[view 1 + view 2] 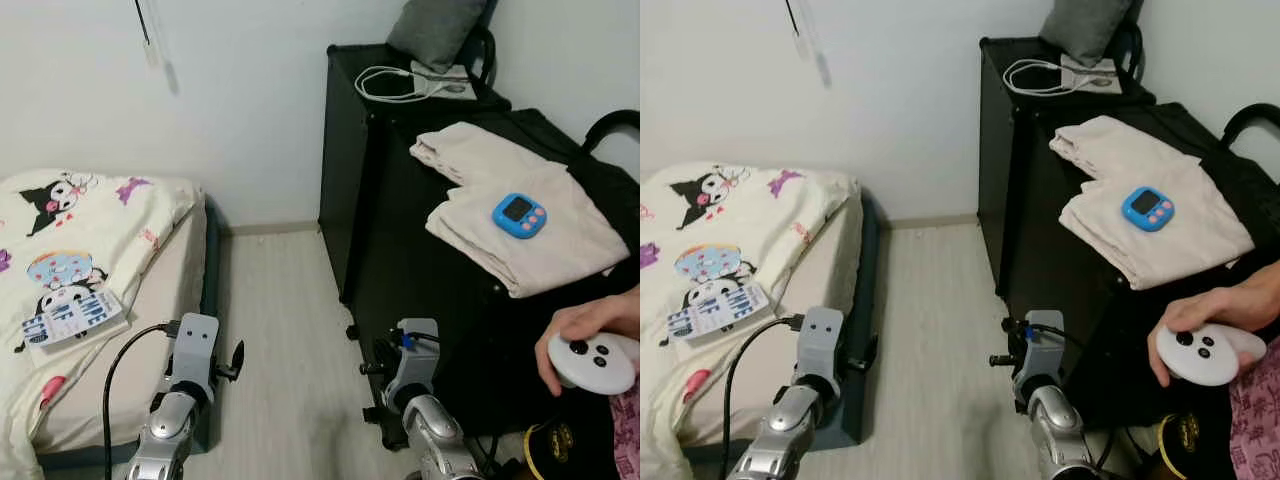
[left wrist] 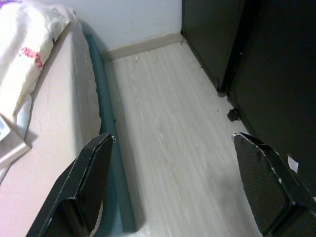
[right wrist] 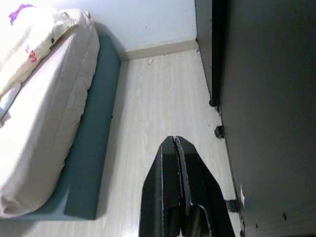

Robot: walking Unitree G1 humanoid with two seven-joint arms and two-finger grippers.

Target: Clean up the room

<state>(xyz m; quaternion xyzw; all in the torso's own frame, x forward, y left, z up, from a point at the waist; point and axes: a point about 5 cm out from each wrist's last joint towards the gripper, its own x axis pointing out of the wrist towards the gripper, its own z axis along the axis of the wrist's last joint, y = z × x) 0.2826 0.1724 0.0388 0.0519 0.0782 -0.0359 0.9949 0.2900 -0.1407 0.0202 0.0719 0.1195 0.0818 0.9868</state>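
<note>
Folded beige cloth (image 1: 520, 210) with blue timer (image 1: 519, 215) on top, lying on black cabinet (image 1: 400, 240), ahead and right, long axis running away toward the wall; nearer right gripper (image 3: 180, 197), fingers pressed together, empty, high over floor (image 2: 168, 123); left gripper (image 2: 182, 182) spread wide, empty, beside bed (image 1: 90, 290); booklet (image 1: 72, 318) there, likely the left arm's reach.
</note>
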